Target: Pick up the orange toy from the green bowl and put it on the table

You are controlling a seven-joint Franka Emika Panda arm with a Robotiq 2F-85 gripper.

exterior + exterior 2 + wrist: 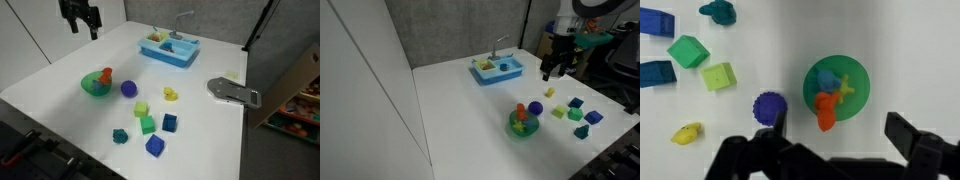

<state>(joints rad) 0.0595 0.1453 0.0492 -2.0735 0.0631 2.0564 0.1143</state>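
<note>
The orange toy (826, 108), a small irregular piece of orange-red plastic, is in the green bowl (855, 70), a small round dish of bright green plastic. It sits against the bowl's wall on one side and stands up past the rim. That probably leaves its top free to be pinched from above without touching the bowl. A yellow piece and something bluish share the bowl, but they are too small to identify.

The bowl stands on the bench (205, 135), a large white flat top, toward the edge that lies nearest the camera in an exterior view (523, 128). A round purple ball (769, 106) lies just beside the bowl without touching it. Several green, blue and teal toy blocks and a small yellow toy (686, 133) are scattered beyond the ball, toward the opposite edge. A blue rectangular sink tray (168, 48) sits close to the far edge in both exterior views. Bare white surface around the bowl looks like enough room to set the toy down.

The claw (83, 30) holds nothing and its jaws are spread wide. The arm carries it high above the bench with the wrist turned so the fingers (750, 155) point straight down. In the wrist view the two dark fingers enter from the bottom edge. The bowl lies between their lines and a little ahead of them. The claw would therefore need a small forward shift and a long descent to bracket the toy.
</note>
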